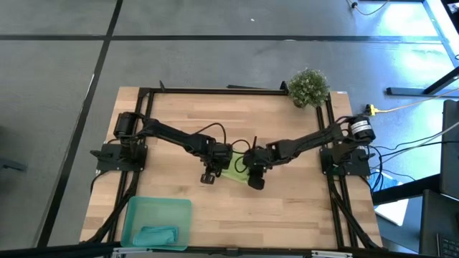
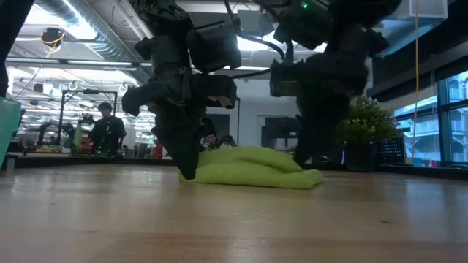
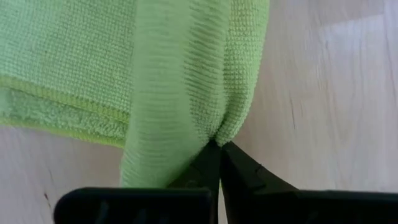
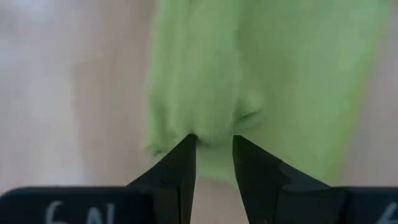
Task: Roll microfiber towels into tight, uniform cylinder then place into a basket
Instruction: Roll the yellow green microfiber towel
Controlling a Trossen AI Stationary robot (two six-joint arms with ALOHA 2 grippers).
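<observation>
Rolling the lime towel (image 1: 233,170) at frame centre, our left gripper (image 3: 217,149) pinches its edge, right gripper (image 4: 211,146) is open over a fold; next we tighten evenly.

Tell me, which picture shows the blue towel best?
The high view: the teal towel lies bunched inside the basket at the table's near left corner. The low view and both wrist views show only the lime towel, not the teal one.

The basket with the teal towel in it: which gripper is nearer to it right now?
Left. The left gripper is up and right of the basket and pinches the lime towel at mid-table. The right gripper is open over that towel's far side, farther from the basket.
</observation>
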